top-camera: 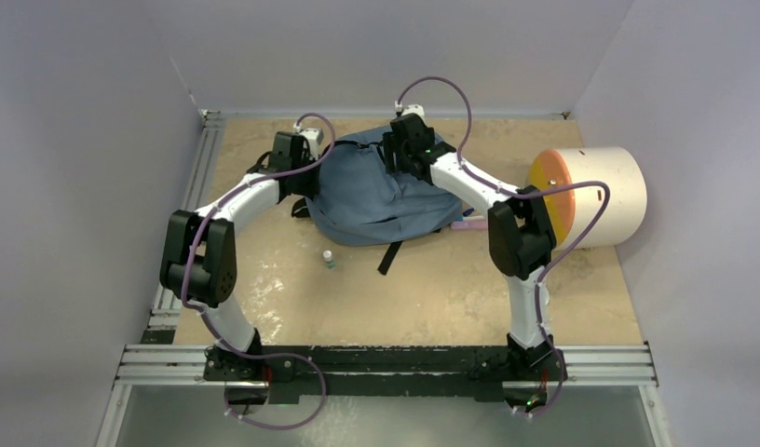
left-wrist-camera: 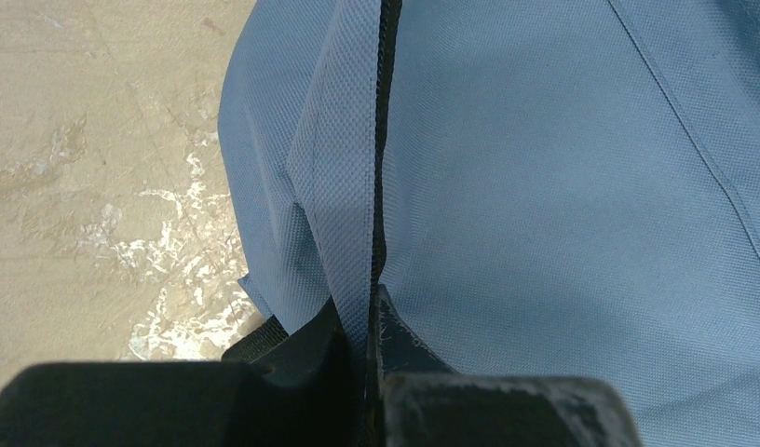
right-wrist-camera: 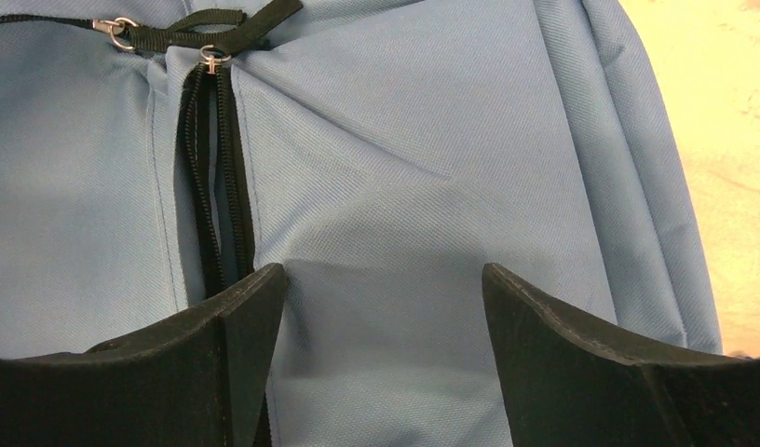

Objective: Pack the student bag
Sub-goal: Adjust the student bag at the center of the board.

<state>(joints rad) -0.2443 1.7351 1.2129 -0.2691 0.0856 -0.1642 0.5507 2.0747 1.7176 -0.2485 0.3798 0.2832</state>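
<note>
The student bag (top-camera: 376, 196), soft grey-blue fabric with black straps, lies flat at the back middle of the table. My left gripper (top-camera: 309, 179) is at its left edge. In the left wrist view the left gripper (left-wrist-camera: 372, 303) is shut on a raised fold of the bag (left-wrist-camera: 563, 186) beside a dark zipper line. My right gripper (top-camera: 406, 166) hovers over the top of the bag. In the right wrist view the right gripper (right-wrist-camera: 384, 275) stands open just above the fabric of the bag (right-wrist-camera: 404, 140), with its left finger next to the black zipper (right-wrist-camera: 213, 186) and nothing between the fingers.
A white cylinder with an orange face (top-camera: 604, 196) lies at the right, close to the right arm's elbow. A small bottle (top-camera: 329, 259) stands in front of the bag. A black strap (top-camera: 390, 256) trails toward me. A pale lilac flat item (top-camera: 469, 224) peeks out beside the bag.
</note>
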